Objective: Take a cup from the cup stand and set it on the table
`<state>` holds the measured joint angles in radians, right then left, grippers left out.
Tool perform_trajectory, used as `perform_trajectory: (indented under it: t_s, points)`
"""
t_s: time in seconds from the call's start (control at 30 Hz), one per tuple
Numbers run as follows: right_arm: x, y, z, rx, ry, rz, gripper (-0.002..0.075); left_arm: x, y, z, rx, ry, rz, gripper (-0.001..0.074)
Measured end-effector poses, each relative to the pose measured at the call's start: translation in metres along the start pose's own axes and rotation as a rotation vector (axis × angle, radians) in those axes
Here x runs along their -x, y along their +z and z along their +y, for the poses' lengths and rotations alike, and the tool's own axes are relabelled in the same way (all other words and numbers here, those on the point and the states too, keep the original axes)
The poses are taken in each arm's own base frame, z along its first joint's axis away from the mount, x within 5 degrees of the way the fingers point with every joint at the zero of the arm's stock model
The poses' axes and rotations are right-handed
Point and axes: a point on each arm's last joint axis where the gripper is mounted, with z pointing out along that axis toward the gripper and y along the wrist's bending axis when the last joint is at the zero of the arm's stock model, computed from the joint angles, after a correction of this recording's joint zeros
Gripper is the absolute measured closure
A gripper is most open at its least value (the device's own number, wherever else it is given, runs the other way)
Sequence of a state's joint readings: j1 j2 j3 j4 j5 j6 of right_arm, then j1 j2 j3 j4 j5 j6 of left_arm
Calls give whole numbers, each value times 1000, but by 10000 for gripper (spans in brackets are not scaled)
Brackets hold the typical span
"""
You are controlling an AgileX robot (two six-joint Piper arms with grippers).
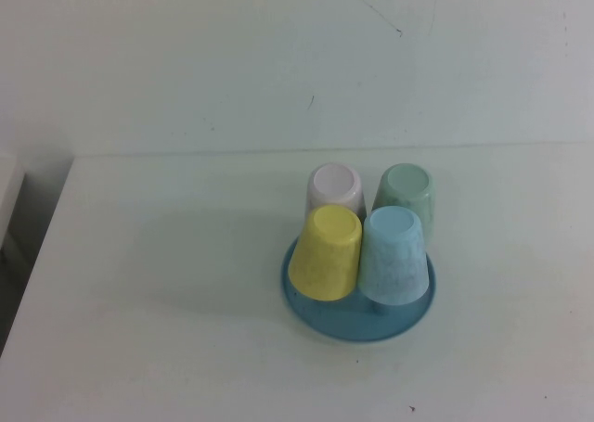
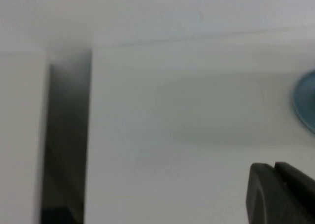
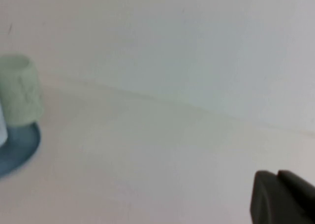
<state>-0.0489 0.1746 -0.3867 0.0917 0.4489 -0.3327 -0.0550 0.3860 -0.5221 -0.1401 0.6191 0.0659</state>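
Observation:
The yellow cup (image 1: pixel 327 252) sits upside down at the front left of the blue cup stand (image 1: pixel 357 322), which stands on the white table (image 1: pixel 167 301) right of centre. The cups hide the stand's pegs. Neither arm shows in the high view. My left gripper (image 2: pixel 273 167) is shut and empty over bare table, well left of the stand, whose rim (image 2: pixel 306 108) shows at the edge of the left wrist view. My right gripper (image 3: pixel 276 174) is shut and empty over bare table, well right of the stand (image 3: pixel 19 147).
Three more upturned cups share the stand: pale pink (image 1: pixel 335 190) at back left, pale green (image 1: pixel 406 192) at back right, light blue speckled (image 1: pixel 394 255) at front right. The table's left edge drops into a dark gap (image 2: pixel 66 135). A white wall rises behind.

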Motion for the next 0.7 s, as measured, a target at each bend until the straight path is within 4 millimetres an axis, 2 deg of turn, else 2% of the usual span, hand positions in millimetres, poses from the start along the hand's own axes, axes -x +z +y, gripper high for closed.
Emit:
perform_trajectory:
  t_s: [0.23,0.4,0.57,0.7]
  points:
    - [-8,22,12,199,-98,249,729,31,36,-21,-256,68,259,737]
    - [-9,28,18,290,-148,280,729,60,68,-33,-434,103,343,737]
    - [-9,27,19,316,-200,261,729,88,103,-44,-497,165,354,737]
    - [-14,29,21,325,-205,266,729,98,134,-69,-530,268,374,738]
